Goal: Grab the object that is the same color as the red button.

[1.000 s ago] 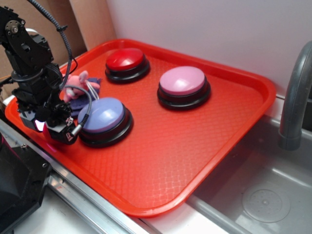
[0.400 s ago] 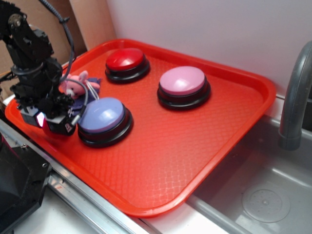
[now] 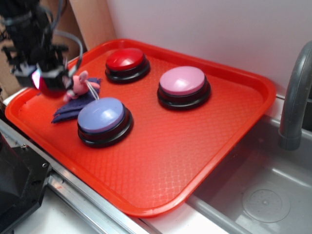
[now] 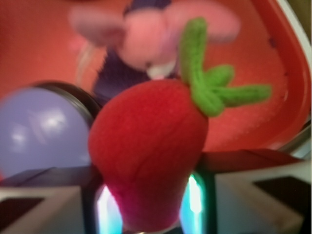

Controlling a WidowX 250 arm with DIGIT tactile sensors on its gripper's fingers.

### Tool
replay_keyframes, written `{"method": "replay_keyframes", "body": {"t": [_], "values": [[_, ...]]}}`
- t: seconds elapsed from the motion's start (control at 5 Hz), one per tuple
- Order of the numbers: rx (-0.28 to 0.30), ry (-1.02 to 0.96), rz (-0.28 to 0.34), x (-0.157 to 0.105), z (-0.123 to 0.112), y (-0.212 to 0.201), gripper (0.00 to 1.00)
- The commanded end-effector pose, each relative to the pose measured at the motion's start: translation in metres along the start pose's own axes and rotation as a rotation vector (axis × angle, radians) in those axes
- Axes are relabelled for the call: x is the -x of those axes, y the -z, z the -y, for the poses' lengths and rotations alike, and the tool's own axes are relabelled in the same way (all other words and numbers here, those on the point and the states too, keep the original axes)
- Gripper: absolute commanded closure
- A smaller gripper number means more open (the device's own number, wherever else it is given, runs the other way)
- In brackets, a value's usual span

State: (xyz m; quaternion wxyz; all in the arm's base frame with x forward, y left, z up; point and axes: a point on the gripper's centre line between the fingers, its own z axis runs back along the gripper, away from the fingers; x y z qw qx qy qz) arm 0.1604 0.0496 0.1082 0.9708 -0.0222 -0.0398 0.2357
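My gripper (image 3: 48, 84) is shut on the red plush strawberry (image 4: 148, 146), whose green leaves (image 4: 207, 83) point away from the jaws. In the exterior view the strawberry (image 3: 50, 86) hangs in the gripper, lifted above the left end of the red tray (image 3: 204, 146). The red button (image 3: 125, 59), a glossy red dome on a black base, sits at the tray's far left corner, well to the right of and beyond the gripper.
A pink plush bunny (image 3: 78, 84) on purple cloth (image 3: 68, 111) lies just right of the gripper. A lavender-blue button (image 3: 101, 116) sits near the front, a pink button (image 3: 183, 81) mid-tray. A sink basin (image 3: 265, 195) and grey faucet (image 3: 295, 97) lie right.
The gripper has risen from the tray's front-left edge and moved back, carrying the strawberry up with it. The purple cloth under the bunny is now uncovered.
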Motion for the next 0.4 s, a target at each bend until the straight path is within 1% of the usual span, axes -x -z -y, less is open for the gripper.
{"method": "replay_keyframes", "body": {"t": [0.0, 0.2], "values": [[0.083, -0.030, 0.064, -0.0425, 0.0192, -0.0800, 1.00], [0.138, -0.035, 0.097, -0.0404, 0.0223, -0.0845, 1.00]]}}
